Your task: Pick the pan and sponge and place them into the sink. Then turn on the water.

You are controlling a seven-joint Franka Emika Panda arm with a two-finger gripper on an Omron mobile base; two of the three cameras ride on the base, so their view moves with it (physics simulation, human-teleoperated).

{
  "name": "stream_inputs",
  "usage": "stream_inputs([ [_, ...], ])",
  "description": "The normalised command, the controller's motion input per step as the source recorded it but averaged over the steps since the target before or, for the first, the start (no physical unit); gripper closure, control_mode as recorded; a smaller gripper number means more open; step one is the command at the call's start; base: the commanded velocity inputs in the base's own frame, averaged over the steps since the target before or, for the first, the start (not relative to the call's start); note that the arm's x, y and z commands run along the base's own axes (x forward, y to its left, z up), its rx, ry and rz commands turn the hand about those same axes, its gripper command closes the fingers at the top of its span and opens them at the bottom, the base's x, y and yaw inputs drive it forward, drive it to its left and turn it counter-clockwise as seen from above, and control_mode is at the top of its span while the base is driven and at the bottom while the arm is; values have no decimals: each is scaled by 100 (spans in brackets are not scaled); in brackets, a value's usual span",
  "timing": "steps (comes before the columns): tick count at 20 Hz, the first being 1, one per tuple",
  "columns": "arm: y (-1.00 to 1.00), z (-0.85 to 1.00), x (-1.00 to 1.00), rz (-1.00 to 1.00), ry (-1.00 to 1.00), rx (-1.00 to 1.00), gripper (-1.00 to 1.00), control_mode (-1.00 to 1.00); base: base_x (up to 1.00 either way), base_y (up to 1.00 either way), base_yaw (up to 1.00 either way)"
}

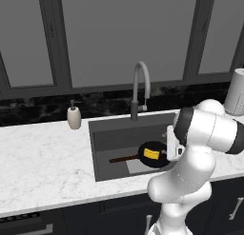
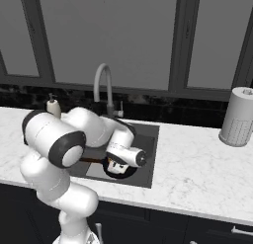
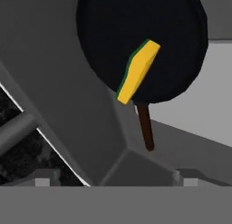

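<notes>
The black pan [image 1: 144, 150] lies on the floor of the dark grey sink [image 1: 109, 134], its reddish-brown handle [image 1: 123, 159] pointing left. The yellow and green sponge [image 1: 152, 154] rests inside the pan. In the hand view the pan [image 3: 136, 28], sponge [image 3: 137, 72] and handle [image 3: 146, 128] lie below my gripper [image 3: 115, 180], whose tips stand wide apart with nothing between them. My gripper [image 2: 116, 167] hangs open just above the sink's right part, over the pan's edge. The arched grey faucet [image 1: 140, 86] stands behind the basin with no blue stream at its spout.
A beige soap dispenser [image 1: 74, 116] stands on the marble counter left of the sink. A paper towel roll [image 2: 239, 117] stands at the far right. The faucet [image 2: 102, 85] rises close behind my arm. Dark windows back the counter.
</notes>
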Motion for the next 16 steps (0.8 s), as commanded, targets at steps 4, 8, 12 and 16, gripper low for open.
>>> stream_inputs([
  [4,-44,100,-21,0,-12,28,-100,-100,0,0,0],
  [8,-46,100,-12,0,-1,27,-100,-100,0,0,0],
  [12,-39,100,0,0,3,25,-100,-100,0,0,0],
  [16,-22,100,0,0,12,23,-100,-100,0,0,0],
])
